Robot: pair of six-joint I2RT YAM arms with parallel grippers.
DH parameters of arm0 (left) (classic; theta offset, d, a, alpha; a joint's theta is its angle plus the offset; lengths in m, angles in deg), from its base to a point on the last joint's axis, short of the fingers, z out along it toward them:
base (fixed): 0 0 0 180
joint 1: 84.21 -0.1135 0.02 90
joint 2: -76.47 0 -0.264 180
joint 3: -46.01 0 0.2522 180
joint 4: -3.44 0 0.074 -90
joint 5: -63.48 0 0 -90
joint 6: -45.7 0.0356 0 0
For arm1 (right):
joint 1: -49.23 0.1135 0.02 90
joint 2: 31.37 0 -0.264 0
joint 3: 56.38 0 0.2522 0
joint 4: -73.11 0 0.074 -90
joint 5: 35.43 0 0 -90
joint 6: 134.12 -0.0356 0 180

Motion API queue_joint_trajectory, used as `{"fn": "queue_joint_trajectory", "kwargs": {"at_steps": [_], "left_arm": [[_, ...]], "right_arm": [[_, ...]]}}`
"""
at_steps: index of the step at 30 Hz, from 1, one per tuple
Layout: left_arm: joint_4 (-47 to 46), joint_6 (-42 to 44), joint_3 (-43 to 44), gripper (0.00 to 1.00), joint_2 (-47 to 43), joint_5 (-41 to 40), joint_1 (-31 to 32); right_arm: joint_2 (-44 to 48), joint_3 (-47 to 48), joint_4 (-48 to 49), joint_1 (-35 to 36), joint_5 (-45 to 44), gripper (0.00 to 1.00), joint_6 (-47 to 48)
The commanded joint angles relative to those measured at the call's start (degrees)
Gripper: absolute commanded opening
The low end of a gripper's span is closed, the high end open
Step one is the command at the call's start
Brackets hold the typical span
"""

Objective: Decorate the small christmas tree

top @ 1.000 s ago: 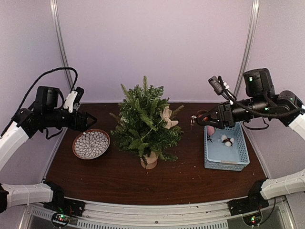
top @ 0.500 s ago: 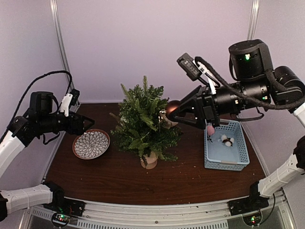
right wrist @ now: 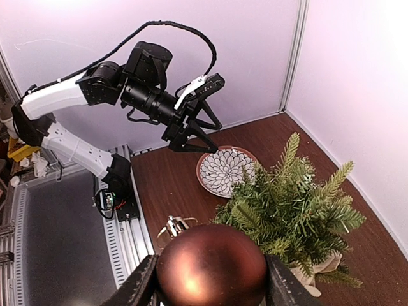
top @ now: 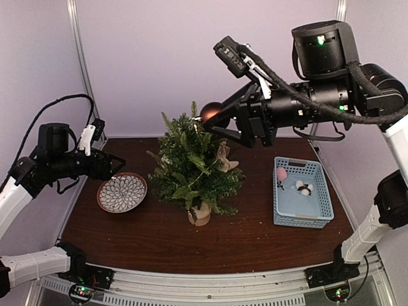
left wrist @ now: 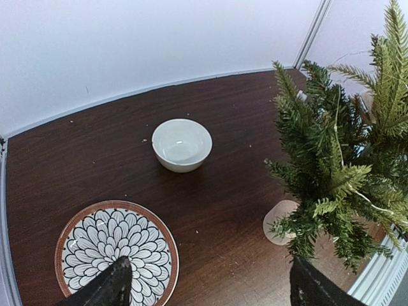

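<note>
The small christmas tree (top: 194, 162) stands mid-table on its pale stump (top: 199, 217), with a beige ornament (top: 223, 155) hanging on its right side. My right gripper (top: 217, 118) hovers just above and right of the tree's tip, shut on a shiny brown ball ornament (top: 211, 113). In the right wrist view that ball (right wrist: 211, 268) fills the space between the fingers, its gold cap and loop pointing away, with the tree (right wrist: 287, 210) below. My left gripper (top: 121, 163) stays open and empty over the patterned plate (top: 122, 192), left of the tree (left wrist: 338, 166).
A blue basket (top: 301, 221) at the right holds a pink ornament (top: 281, 173) and a white one (top: 303, 187). A small white bowl (left wrist: 182, 144) sits behind the plate (left wrist: 115, 255). Walls enclose the table on three sides.
My right arm has swung up and left from above the basket to over the tree top, carrying the brown ball. The left arm has hardly moved, still open.
</note>
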Motion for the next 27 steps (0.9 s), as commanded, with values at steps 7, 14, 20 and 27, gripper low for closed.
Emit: {"fn": "queue_joint_trajectory", "kwargs": {"at_steps": [7, 14, 20, 27], "left_arm": [[-3.6, -1.6, -1.7, 0.85, -1.4, -0.9, -0.3], [-4.1, -2.1, -3.1, 0.85, -2.4, -1.1, -0.3], [-4.3, -1.5, -3.5, 0.86, -2.5, -1.6, -0.3], [-4.4, -1.0, -3.4, 0.86, -1.9, -1.9, -0.3]], "right_arm": [[-5.9, 4.8, 4.3, 0.2, -2.6, 0.26, 6.3], [-9.2, 7.5, 5.6, 0.1, -3.5, 0.26, 7.1], [-10.5, 7.9, 6.2, -0.4, -5.1, 0.26, 8.0], [-11.6, 8.6, 4.1, -1.5, -7.8, 0.26, 7.9]]}}
